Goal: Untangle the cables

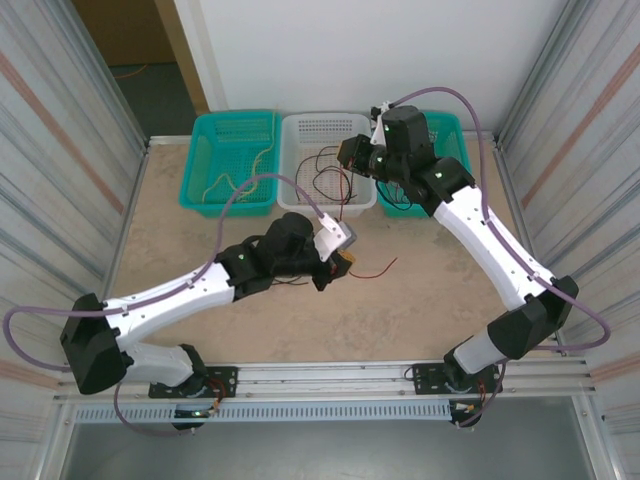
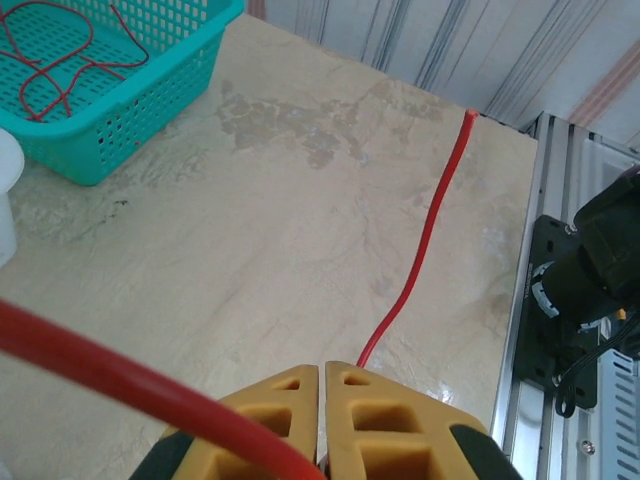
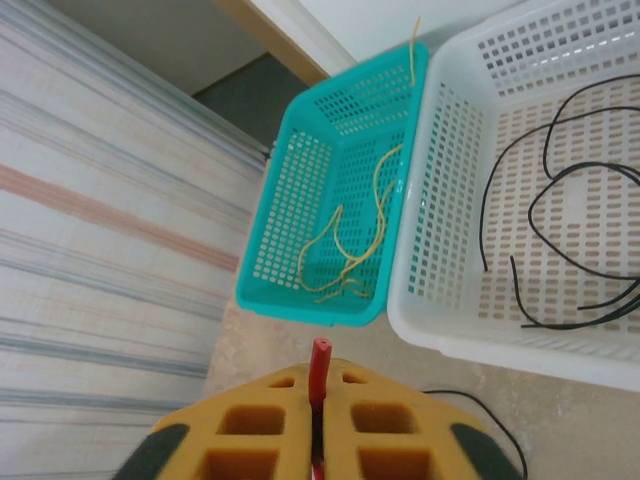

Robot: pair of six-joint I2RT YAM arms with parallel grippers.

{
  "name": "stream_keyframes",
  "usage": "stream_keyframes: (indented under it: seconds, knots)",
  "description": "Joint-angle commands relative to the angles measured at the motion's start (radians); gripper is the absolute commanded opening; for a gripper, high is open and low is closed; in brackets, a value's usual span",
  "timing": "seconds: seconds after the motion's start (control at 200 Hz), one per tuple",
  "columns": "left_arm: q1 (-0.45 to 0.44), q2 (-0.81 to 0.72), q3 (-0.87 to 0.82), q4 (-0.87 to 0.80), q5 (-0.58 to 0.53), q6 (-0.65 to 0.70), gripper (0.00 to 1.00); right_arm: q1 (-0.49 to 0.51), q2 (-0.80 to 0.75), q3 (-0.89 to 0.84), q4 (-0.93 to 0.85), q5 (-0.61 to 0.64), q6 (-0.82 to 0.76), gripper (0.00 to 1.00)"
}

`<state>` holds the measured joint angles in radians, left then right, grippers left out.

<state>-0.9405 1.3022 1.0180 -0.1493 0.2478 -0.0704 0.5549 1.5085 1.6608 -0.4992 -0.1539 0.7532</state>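
Both end effectors clenched on red wire.
The left end effector, bottom centre, pinches a red cable trailing to the upper right across the counter. The right end effector grips a red cable end standing between its fingers, below the teal basket of yellow cables and the white basket of black cables.

Left arm and right arm look the same: white shells, chunky black joints, tiny green lights, and a lilac cable looping off each. The fingers are mustard yellow with cutouts.
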Motion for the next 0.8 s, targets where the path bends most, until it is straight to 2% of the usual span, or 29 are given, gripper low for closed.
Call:
stream_keyframes:
  seconds: [0.0, 0.065, 0.11, 0.205, 0.296, 0.451, 0.536, 0.797]
  knots:
    - [0.085, -0.046, -0.020, 0.046, 0.031, -0.107, 0.00, -0.022, -0.029, 0.010, 0.016, -0.003, -0.010, 0.42]
    - [0.142, -0.073, -0.039, 0.058, 0.030, -0.161, 0.00, -0.034, -0.052, -0.005, -0.013, 0.011, -0.034, 0.61]
    - [0.178, -0.094, -0.047, 0.057, 0.031, -0.190, 0.00, -0.040, -0.073, -0.021, -0.034, 0.022, -0.048, 0.70]
    - [0.238, -0.137, -0.063, 0.052, 0.030, -0.228, 0.00, -0.045, -0.119, -0.081, -0.060, 0.022, -0.076, 0.81]
    - [0.270, -0.171, -0.071, 0.049, 0.034, -0.235, 0.00, -0.034, -0.145, -0.138, -0.081, -0.005, -0.092, 0.85]
    - [0.300, -0.189, -0.063, 0.036, 0.040, -0.230, 0.00, 0.049, -0.160, -0.194, -0.147, 0.075, -0.129, 0.86]
    - [0.308, -0.190, -0.058, 0.032, 0.040, -0.230, 0.00, 0.088, -0.158, -0.217, -0.159, 0.109, -0.135, 0.82]
    - [0.322, -0.194, -0.046, 0.062, 0.036, -0.254, 0.00, 0.109, -0.138, -0.232, -0.152, 0.098, -0.119, 0.51]
